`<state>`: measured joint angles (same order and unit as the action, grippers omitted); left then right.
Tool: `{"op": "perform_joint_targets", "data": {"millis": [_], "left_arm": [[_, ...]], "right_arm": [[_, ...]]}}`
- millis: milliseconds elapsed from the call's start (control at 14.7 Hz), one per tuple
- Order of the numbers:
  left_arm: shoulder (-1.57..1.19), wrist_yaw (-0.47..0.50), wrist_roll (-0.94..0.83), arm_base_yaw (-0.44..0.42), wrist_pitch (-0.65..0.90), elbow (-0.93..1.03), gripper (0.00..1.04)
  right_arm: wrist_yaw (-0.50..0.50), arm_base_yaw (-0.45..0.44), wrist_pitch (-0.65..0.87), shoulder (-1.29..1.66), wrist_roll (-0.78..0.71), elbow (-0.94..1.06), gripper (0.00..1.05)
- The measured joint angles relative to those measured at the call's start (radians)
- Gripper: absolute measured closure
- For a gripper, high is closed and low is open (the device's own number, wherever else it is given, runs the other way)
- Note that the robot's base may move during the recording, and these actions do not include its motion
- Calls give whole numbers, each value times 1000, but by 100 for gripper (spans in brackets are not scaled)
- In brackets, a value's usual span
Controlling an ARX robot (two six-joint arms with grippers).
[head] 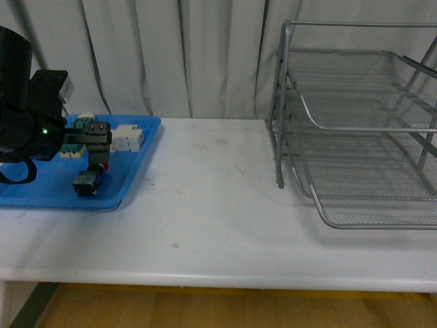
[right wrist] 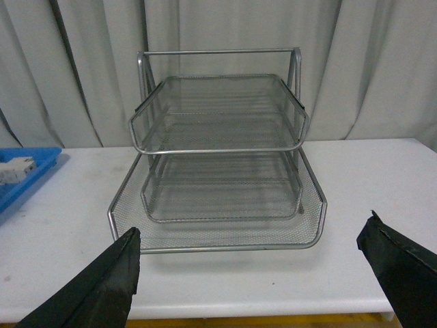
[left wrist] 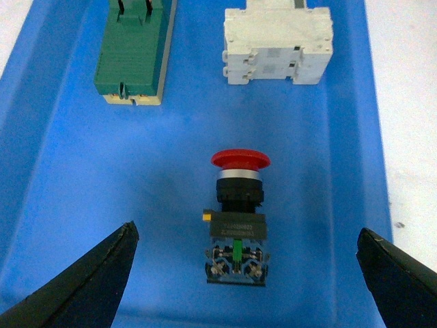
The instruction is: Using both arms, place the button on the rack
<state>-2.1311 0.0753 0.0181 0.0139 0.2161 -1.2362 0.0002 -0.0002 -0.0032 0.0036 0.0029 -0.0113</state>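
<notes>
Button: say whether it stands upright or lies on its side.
On its side. The button lies lengthwise on the blue tray floor, its red cap seen edge-on in the left wrist view.

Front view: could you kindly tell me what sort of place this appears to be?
Most likely a robotics test bench, not a home: a white table before a plain curtain backdrop, a blue tray of electrical switch parts including the button, and a wire rack.
</notes>
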Motion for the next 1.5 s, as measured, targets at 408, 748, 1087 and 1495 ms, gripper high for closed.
{"op": "perform_joint_targets", "data": {"millis": [408,748,1087,1495], "left_arm": [[-139,-39,0,-31,-195,-176,7],[-216,-40,-9,-30,-220,-223,7],[-249,-27,-53,-19,-203,-254,33],[-206,-32,-67,-14,-153,-201,69]], "right_arm": [[0,0,0,0,0,0,6],[0,0,0,0,0,0,6],[0,0,0,0,0,0,6],[0,0,0,0,0,0,6]]}}
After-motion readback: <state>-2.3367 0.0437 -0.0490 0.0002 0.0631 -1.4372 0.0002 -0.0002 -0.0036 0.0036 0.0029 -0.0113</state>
